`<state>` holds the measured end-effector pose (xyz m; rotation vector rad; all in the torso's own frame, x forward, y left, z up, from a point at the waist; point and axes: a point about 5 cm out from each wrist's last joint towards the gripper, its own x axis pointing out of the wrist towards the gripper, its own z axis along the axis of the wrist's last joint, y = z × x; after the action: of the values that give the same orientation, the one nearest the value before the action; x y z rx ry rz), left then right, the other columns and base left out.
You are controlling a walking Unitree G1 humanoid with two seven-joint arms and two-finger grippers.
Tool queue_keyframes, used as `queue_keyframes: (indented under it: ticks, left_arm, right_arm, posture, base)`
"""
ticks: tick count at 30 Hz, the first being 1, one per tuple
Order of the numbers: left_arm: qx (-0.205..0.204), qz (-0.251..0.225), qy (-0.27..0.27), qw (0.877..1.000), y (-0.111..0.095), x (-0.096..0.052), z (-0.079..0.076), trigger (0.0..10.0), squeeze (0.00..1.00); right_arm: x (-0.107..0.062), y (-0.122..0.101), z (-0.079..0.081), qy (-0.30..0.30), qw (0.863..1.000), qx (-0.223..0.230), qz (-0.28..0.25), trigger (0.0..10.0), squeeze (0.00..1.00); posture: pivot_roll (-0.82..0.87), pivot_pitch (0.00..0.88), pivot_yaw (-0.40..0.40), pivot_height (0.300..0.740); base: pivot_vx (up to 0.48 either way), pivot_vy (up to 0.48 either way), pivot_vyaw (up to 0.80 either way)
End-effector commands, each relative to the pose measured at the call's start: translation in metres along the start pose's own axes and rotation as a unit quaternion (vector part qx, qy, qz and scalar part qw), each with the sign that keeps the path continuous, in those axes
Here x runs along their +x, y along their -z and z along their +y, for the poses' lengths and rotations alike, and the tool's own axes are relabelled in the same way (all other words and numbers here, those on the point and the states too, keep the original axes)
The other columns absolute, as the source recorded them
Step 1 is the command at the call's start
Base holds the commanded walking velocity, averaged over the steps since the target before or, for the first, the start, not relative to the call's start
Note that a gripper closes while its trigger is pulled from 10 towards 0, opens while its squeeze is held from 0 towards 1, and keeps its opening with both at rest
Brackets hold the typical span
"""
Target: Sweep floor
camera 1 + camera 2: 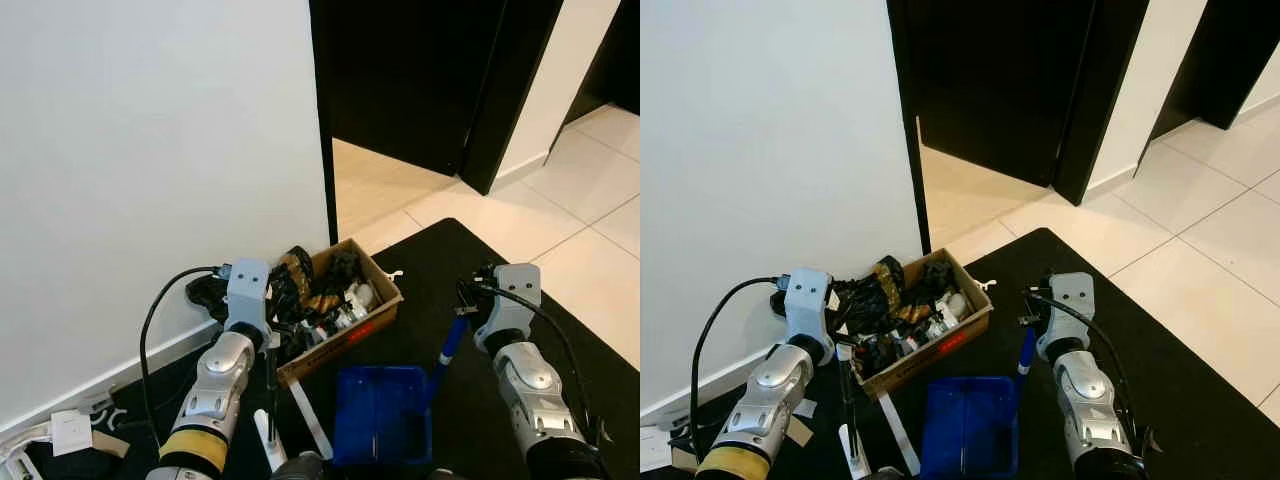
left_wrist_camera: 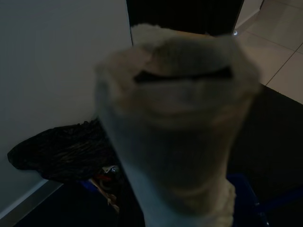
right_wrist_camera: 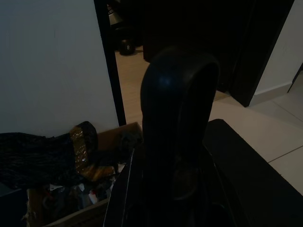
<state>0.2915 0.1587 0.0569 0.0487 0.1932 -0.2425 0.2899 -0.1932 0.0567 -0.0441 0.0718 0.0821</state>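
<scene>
We start at our right jaws (image 1: 468,318): they look wrapped on the blue handle (image 1: 448,345) of the dustpan (image 1: 383,413), though the contact itself sits under the wrist, so we judge it a hold and not more. In the right wrist view a dark rounded handle end (image 3: 180,123) stands right in front of the camera.

Left jaws (image 1: 268,352): they seem to grip a thin dark stick (image 1: 271,395), probably the broom or brush shaft, running down toward a white part (image 1: 264,432) near the floor. How far the fingers are closed we cannot tell. The left wrist view is blurred by a pale fuzzy cylinder (image 2: 180,127) close to the lens; we cannot say what it is.

The dustpan pan rests on the black mat (image 1: 480,270), between our two arms, its handle rising up and right toward the right wrist. Just beyond it a cardboard box (image 1: 345,325) of clutter sits against the white wall (image 1: 150,150), a black bag (image 1: 210,292) beside it. Tiled floor (image 1: 590,200) lies off right.

Key relation: the pan mouth is nearer the left arm's stick, so we judge the sweep goes from left toward the pan.
</scene>
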Motion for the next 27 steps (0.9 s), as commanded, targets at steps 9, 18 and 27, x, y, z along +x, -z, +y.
queue_keyframes:
  ticks: [9,18,27]
  left_arm:
    - [0.017,-0.008,0.0,1.0,-0.0042,0.0003,0.0032,10.0,0.0]
    - [0.017,-0.009,-0.002,1.0,-0.0049,0.001,0.0027,10.0,0.0]
    - [0.008,-0.02,-0.002,1.0,-0.0072,0.0004,0.001,10.0,0.0]
  right_arm:
    - [0.0003,-0.002,0.0025,-0.001,1.0,0.003,-0.012,10.0,0.0]
    - [0.0006,-0.002,0.0024,-0.001,1.0,0.003,-0.012,10.0,0.0]
    - [0.0002,-0.0015,0.0024,-0.003,1.0,0.002,-0.011,10.0,0.0]
  posture:
    - [0.09,0.055,0.061,0.74]
    - [0.09,0.055,0.06,0.74]
    - [0.09,0.054,0.057,0.74]
  base:
    - [0.0,0.0,0.0]
    - [0.0,0.0,0.0]
    - [0.0,0.0,0.0]
